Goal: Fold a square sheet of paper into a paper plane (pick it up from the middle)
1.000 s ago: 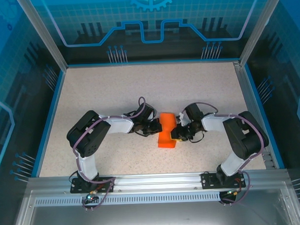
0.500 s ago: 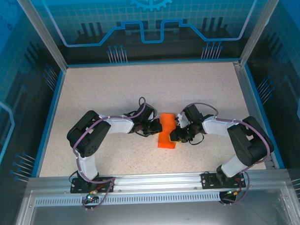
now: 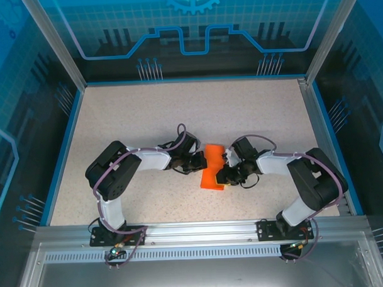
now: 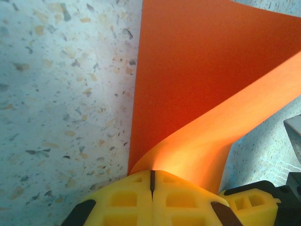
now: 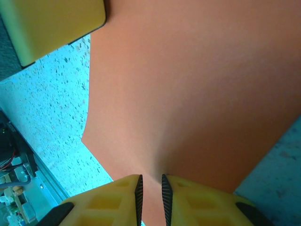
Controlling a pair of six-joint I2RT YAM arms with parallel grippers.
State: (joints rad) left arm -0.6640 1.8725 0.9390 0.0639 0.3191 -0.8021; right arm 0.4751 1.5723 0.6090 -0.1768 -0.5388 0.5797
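Paper point(image 3: 211, 171): orange, creased, curling, mid-desk point(image 3: 146, 113), between both arms.
Left pincer point(image 4: 151, 175): clamped on the paper's left edge.
Right pincer point(image 5: 150, 188): part open over the paper's right edge.

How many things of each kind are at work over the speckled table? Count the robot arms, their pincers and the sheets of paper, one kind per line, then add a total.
Robot arms: 2 (left arm, right arm)
Pincers: 2 (left pincer, right pincer)
Orange paper sheet: 1
Total: 5
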